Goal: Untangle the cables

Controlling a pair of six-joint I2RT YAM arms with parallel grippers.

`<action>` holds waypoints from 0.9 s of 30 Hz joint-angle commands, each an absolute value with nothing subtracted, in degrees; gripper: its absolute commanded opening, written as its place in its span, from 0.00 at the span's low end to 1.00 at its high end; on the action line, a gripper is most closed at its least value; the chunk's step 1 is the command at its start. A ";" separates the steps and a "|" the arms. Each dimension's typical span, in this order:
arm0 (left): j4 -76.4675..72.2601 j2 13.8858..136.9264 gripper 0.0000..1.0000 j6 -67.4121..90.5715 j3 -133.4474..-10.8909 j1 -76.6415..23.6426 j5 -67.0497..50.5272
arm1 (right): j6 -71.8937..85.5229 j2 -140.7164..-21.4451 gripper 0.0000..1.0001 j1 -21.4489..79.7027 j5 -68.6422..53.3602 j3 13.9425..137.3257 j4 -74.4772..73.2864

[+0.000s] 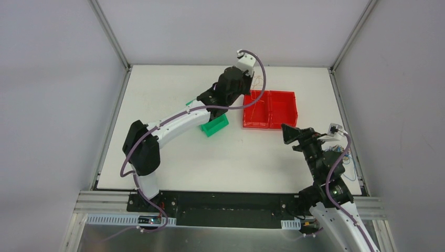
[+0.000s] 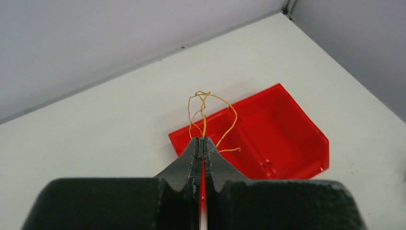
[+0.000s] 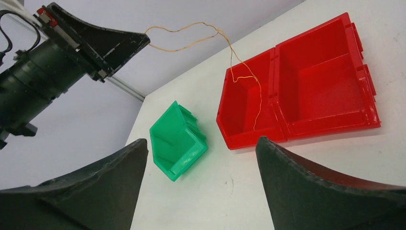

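Observation:
My left gripper [image 2: 203, 139] is shut on one thin orange-yellow cable [image 2: 211, 102], pinched at the fingertips. It hangs above the left red bin [image 3: 238, 116]. In the right wrist view the cable [image 3: 191, 28] loops out from the left gripper [image 3: 143, 40] and its free end dangles down into that bin. A small tangle of blue and orange cables [image 1: 340, 152] lies at the table's right edge, beside the right arm. My right gripper [image 3: 201, 141] stands open and empty above the bare table, in front of the bins [image 1: 288, 134].
Two red bins sit side by side at the far middle; the right one [image 3: 325, 81] holds nothing. A green bin [image 3: 177, 139] stands upright, turned at an angle, left of the red ones, partly under the left arm [image 1: 173, 123]. Walls close the table's edges.

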State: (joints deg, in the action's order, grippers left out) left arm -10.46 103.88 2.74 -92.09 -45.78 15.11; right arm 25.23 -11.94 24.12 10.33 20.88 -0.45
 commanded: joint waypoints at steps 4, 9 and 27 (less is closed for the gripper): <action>-8.27 98.96 0.00 2.97 -89.33 -48.81 17.11 | 25.49 -12.27 0.87 24.05 11.99 21.75 0.29; -5.03 101.97 0.00 3.21 -90.47 -49.21 18.92 | 25.57 -11.68 0.87 24.07 12.08 21.63 0.27; -0.36 106.99 0.00 2.50 -91.34 -49.21 24.65 | 25.66 -12.22 0.87 24.06 12.31 21.71 0.28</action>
State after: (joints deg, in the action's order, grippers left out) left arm -2.20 104.84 1.87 -89.23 -49.06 28.64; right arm 25.28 -12.01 24.12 11.38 20.88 -0.75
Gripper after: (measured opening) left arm 0.008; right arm 0.870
